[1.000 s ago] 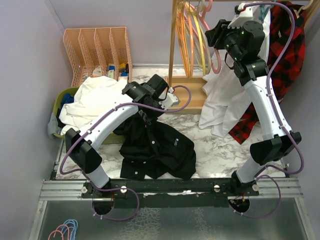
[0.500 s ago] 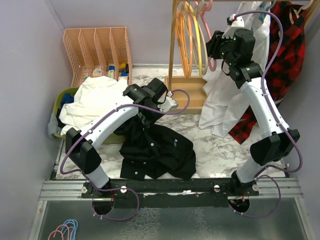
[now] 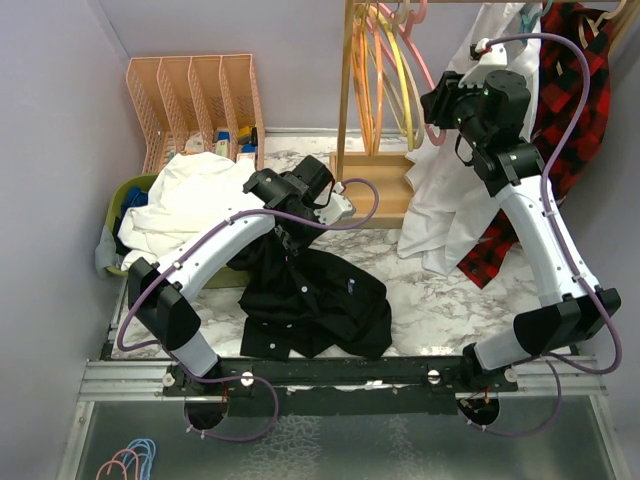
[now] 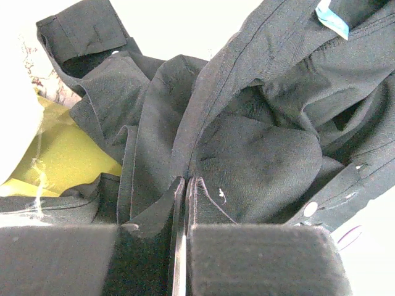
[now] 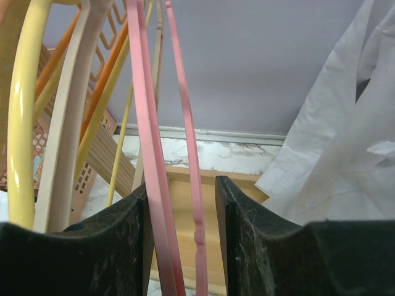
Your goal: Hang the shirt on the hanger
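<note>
While the left gripper (image 4: 184, 182) was clamped on a raised fold of the shirt (image 4: 259, 154), its two fingers were pressed together with only the thin cloth between them. In the left wrist view the black cloth lay crumpled across most of the frame, with a white button (image 4: 310, 208) at the lower right and a blue tag (image 4: 332, 15) at the top right. A green bin (image 4: 68, 160) showed at the left edge.

From above, the shirt (image 3: 310, 300) lay bunched on the table (image 3: 440, 300) at the lower centre of the frame. Its upper part was lifted towards the left arm's wrist.

The right gripper (image 5: 182, 182) was raised at the upper right of the overhead view, beside the wooden rack (image 3: 345, 80). Its fingers stood apart, and two thin pink bars of the hanger (image 5: 150, 142) ran down through the gap. One bar lay against the finger (image 5: 117, 234) at the left of the frame; the other hung free in the middle.

A yellow hanger (image 5: 24, 111) and orange hangers (image 5: 105, 80) hung to the left of the pink one. A white shirt (image 5: 345, 154) filled the right of the right wrist view. Overhead, a plaid shirt (image 3: 575, 110) hung at the far right behind the right arm.
</note>
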`<state>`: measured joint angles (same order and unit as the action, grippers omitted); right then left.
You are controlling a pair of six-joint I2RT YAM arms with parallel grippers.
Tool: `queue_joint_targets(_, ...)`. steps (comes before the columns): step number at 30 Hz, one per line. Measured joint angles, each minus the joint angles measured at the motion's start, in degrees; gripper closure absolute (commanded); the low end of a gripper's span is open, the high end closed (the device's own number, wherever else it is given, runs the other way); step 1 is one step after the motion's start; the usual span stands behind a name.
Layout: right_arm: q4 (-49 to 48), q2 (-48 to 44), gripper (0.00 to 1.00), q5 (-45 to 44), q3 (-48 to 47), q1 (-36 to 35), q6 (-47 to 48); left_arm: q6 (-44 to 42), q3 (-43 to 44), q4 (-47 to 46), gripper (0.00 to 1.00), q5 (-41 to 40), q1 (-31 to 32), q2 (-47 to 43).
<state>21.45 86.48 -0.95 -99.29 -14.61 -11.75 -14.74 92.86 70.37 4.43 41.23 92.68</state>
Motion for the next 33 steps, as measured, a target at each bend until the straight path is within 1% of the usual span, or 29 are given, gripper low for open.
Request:
queue_joint_targets(7,0.04,-4.09,0.57,-1.31,4.13,-0.02,0.02,0.00,0.00,0.00,1.00,0.02,0.02,-0.02)
queue_joint_targets(8,0.04,-4.48,0.61,-1.38,4.57,0.00,0.02,0.00,-0.02,0.00,1.00,0.02,0.02,-0.02)
queue_joint_targets(10,0.04,-5.18,0.87,-1.46,5.49,-0.02,0.02,0.00,-0.09,0.00,1.00,0.02,0.02,-0.07)
queue_joint_targets(11,0.04,-5.38,0.97,-1.49,5.73,-0.02,0.04,0.00,-0.17,0.00,1.00,0.02,0.00,-0.15)
queue_joint_targets(12,0.04,-5.51,0.99,-1.55,5.97,-0.02,-0.09,0.00,-0.26,-0.02,1.00,0.02,0.00,-0.26)
queue_joint_targets(18,0.00,-6.05,0.99,-2.69,6.25,-0.17,0.07,-0.07,-0.55,0.04,1.00,0.15,0.00,-0.92)
queue_joint_targets(22,0.02,-6.58,0.99,-3.48,6.12,-0.17,0.22,-0.68,-0.55,0.70,1.00,2.10,0.00,-2.32)
queue_joint_targets(27,0.09,-7.58,0.99,-3.74,5.75,-0.17,0.50,-2.91,0.94,2.73,1.00,4.98,0.00,-7.02)
queue_joint_targets(33,2.93,-12.13,0.99,-3.98,5.81,-0.17,0.70,-7.02,5.25,3.67,1.00,5.86,0.00,-12.76)
